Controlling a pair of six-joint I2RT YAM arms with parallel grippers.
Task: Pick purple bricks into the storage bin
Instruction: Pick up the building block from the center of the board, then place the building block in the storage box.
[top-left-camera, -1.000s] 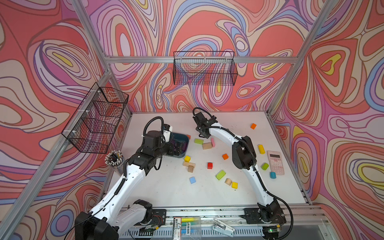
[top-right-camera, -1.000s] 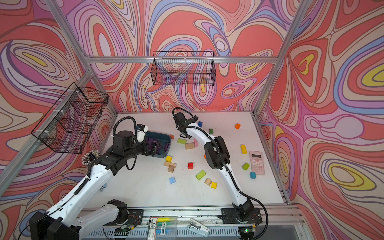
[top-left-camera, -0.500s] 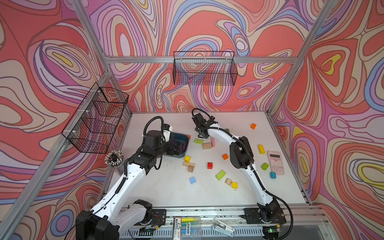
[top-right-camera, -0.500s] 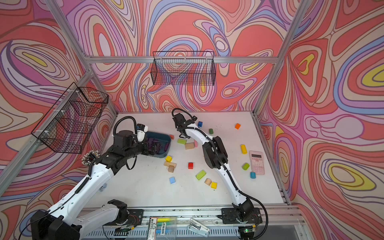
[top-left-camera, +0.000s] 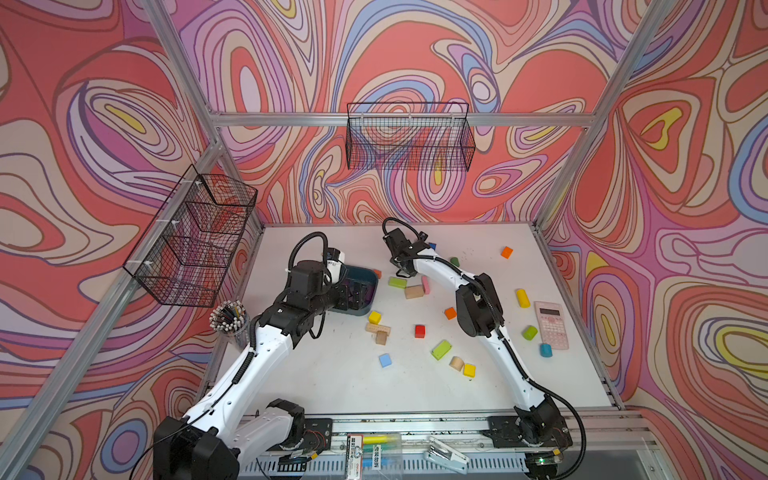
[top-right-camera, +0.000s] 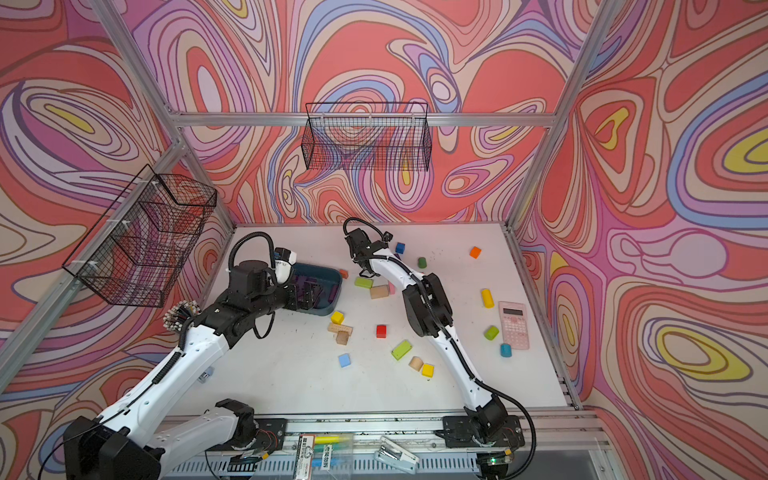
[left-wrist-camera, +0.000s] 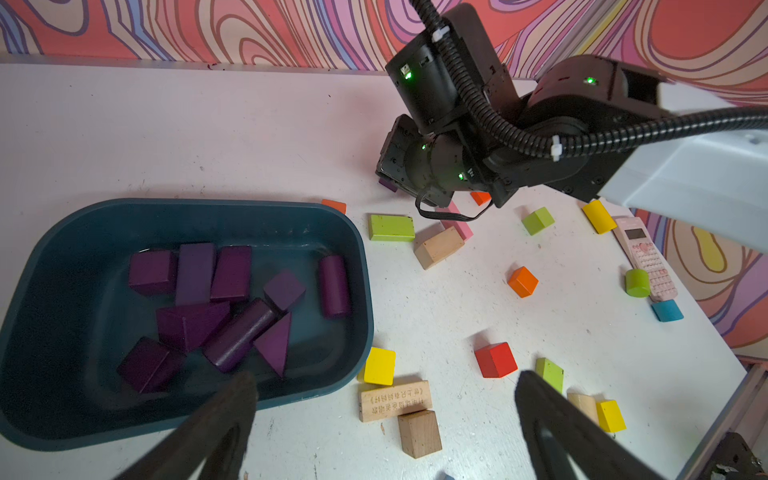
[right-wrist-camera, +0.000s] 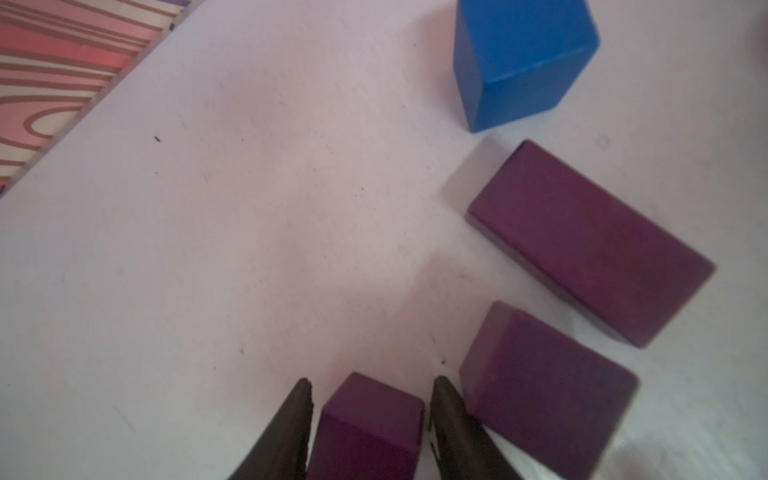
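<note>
Right gripper (right-wrist-camera: 372, 381), at the table's (top-left-camera: 332, 374) twelve o'clock, flanks a purple cube (right-wrist-camera: 370, 424); I cannot tell if it clamps. Left gripper (left-wrist-camera: 386, 377), jaws wide apart, hovers over the storage bin (left-wrist-camera: 187, 203) at ten o'clock.

Two overhead views, two wrist-mounted
The white tabletop (top-left-camera: 332, 386) is seen whole in both top views, closely in wrist views
</note>
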